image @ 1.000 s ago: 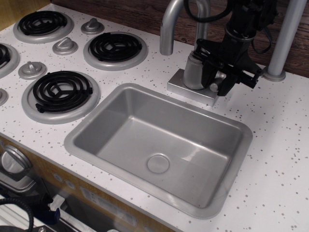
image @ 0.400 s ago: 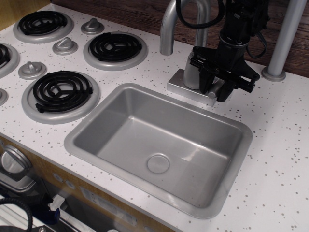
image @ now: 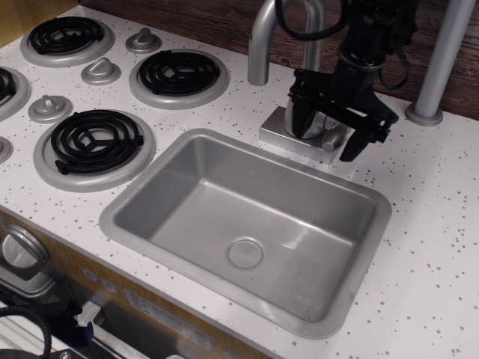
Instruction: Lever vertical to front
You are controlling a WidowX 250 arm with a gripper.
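The lever point(image: 330, 140) is a short silver-grey handle on the right side of the faucet body point(image: 282, 120). It points forward and down toward the sink. My black gripper point(image: 324, 142) comes down from above, right over the faucet body. Its two fingers stand apart, one on each side of the lever, with a gap showing between them. The left finger point(image: 299, 120) hides part of the faucet body. I cannot tell whether either finger touches the lever.
The curved silver spout point(image: 260, 45) rises just left of the gripper. The grey sink point(image: 112, 217) lies in front of it. Black stove burners point(image: 96, 140) and grey knobs point(image: 101, 72) stand at the left. A silver post point(image: 441, 60) stands at the right rear.
The gripper has shifted left and slightly forward over the faucet. Its fingers now stand wider apart. The lever shows between them, pointing forward.
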